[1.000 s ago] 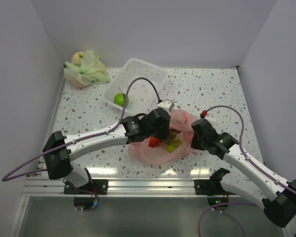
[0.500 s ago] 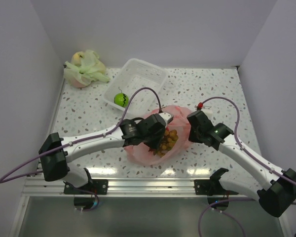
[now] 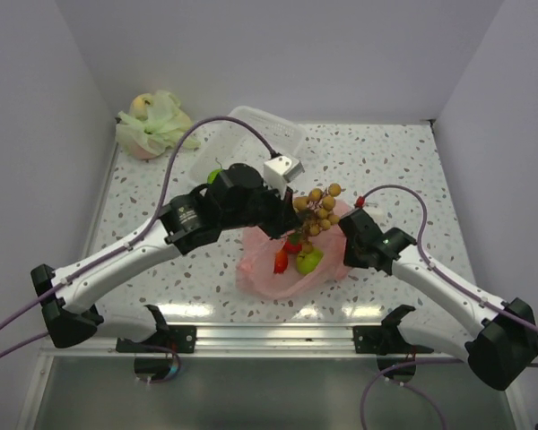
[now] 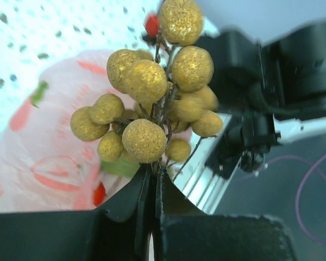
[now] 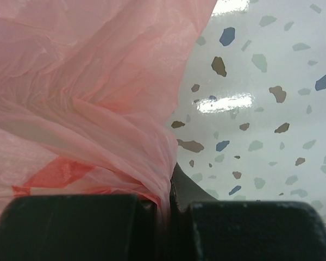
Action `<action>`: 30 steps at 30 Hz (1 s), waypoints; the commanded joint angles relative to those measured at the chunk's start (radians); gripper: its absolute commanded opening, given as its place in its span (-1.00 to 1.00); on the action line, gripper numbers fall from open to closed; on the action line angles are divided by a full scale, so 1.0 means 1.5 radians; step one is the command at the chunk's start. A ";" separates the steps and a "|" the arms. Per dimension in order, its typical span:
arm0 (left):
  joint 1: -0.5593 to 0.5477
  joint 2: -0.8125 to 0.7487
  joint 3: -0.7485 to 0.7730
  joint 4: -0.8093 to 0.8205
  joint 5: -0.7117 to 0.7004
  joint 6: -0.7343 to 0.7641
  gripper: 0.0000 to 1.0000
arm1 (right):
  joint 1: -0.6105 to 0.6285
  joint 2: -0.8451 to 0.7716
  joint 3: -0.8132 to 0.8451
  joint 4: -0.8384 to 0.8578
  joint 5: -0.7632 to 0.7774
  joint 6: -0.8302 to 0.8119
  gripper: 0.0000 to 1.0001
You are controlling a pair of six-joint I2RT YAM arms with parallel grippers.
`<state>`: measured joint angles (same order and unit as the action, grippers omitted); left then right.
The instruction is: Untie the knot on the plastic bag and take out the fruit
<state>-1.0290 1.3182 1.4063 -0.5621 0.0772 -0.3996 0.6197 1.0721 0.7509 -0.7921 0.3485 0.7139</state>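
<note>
Speckled table (image 3: pixel 403 161), berry bunch (image 3: pixel 317 211) above bag (image 3: pixel 258 276) rim

The counter (image 3: pixel 403 170) is a white surface flecked with brown, grey and blue chips (the right wrist view shows the flecks close up, beside a bright patch of glare). Pale walls (image 3: pixel 278 54) close it in on three sides, and a metal rail (image 3: pixel 278 336) runs along its near edge. The plastic bag (image 3: pixel 273 276), pink and crinkled, lies toward the near middle. The white basket (image 3: pixel 287 133) stands further back, set askew to the walls. The green bag (image 3: pixel 157 130), bunched and knotted, rests in the far left corner, well apart from the pink one.
</note>
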 commanded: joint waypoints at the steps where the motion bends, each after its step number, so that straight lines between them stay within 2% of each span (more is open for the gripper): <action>1: 0.073 -0.036 0.043 0.084 0.035 0.014 -1.00 | 0.000 -0.024 -0.023 0.001 -0.003 0.003 -1.00; 4: 0.110 -0.043 0.053 0.104 -0.008 0.012 -1.00 | 0.000 -0.046 -0.037 -0.006 -0.006 0.009 -1.00; 10: 0.255 0.004 0.053 0.155 -0.032 -0.014 -1.00 | 0.000 -0.087 -0.045 -0.023 -0.014 0.017 -1.00; 13: 0.305 0.060 0.047 0.183 -0.049 -0.024 -1.00 | 0.000 -0.104 -0.040 -0.031 -0.019 0.019 -1.00; 16: 0.386 0.134 0.052 0.222 -0.045 -0.048 -1.00 | 0.000 -0.112 -0.032 -0.037 -0.023 0.020 -1.00; 20: 0.426 0.257 0.094 0.237 -0.041 -0.060 -1.00 | 0.000 -0.119 -0.029 -0.035 -0.032 0.021 -1.00; 23: 0.441 0.311 0.111 0.255 -0.046 -0.065 -0.96 | 0.001 -0.121 -0.028 -0.032 -0.037 0.023 -1.00; 26: 0.449 0.334 0.115 0.263 -0.039 -0.063 -0.30 | 0.001 -0.122 -0.026 -0.031 -0.040 0.023 -1.00; 27: 0.449 0.332 0.111 0.262 -0.039 -0.061 0.11 | 0.002 -0.122 -0.026 -0.032 -0.039 0.022 -1.00; 29: 0.449 0.310 0.092 0.269 -0.036 -0.061 0.46 | 0.001 -0.122 -0.026 -0.034 -0.039 0.022 -1.00; 30: 0.449 0.295 0.069 0.273 -0.033 -0.061 0.76 | 0.001 -0.123 -0.026 -0.033 -0.039 0.022 -1.00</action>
<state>-0.3603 1.8462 1.5120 -0.2474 0.0166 -0.4835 0.6201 0.9070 0.6876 -0.8314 0.2951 0.7311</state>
